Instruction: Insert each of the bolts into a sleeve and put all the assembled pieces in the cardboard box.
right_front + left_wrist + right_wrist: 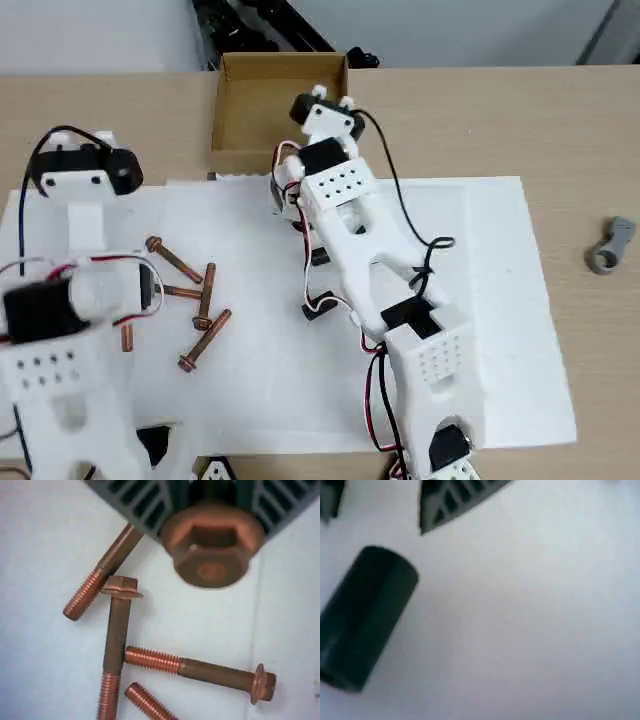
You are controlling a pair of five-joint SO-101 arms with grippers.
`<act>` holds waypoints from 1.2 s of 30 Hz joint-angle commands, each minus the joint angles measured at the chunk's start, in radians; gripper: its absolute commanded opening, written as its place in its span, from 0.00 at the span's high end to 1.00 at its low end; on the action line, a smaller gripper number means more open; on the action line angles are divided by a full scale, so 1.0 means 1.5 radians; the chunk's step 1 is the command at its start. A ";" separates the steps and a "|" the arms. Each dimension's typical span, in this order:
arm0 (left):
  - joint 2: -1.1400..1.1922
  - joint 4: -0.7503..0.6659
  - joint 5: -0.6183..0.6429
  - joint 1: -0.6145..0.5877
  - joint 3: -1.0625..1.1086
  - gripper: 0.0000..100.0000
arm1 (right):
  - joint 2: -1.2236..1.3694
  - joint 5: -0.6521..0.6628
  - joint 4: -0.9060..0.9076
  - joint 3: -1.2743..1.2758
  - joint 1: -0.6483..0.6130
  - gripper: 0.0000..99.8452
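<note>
My left gripper (212, 522) is shut on a copper bolt (212, 555), whose hex head faces the camera between the dark ribbed fingers (135, 505). Several loose copper bolts (200, 672) lie on the white foam mat below it, and they show in the high view as a cluster of bolts (205, 300) beside the left arm (60, 330). A black sleeve (365, 615) lies on its side on the mat, just in front of my right gripper (375, 522), which is open with nothing between its fingers. The cardboard box (280, 100) stands at the back of the table.
The white foam mat (500, 300) covers the table's middle. The right arm (350, 220) stretches across it toward the box. A small grey part (610, 245) lies on the bare wood at the far right.
</note>
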 commanded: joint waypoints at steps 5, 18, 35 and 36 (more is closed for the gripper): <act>-0.054 0.003 -0.006 -0.003 0.009 1.00 | 0.020 -0.009 -0.040 -0.032 -0.002 0.89; -0.054 0.006 -0.006 -0.003 0.009 1.00 | 0.063 -0.009 -0.116 -0.032 0.018 0.89; -0.054 0.006 -0.006 -0.003 0.009 1.00 | 0.127 -0.009 -0.138 -0.032 0.035 0.88; -0.054 0.006 -0.006 -0.003 0.009 1.00 | 0.127 -0.009 -0.138 -0.032 0.035 0.87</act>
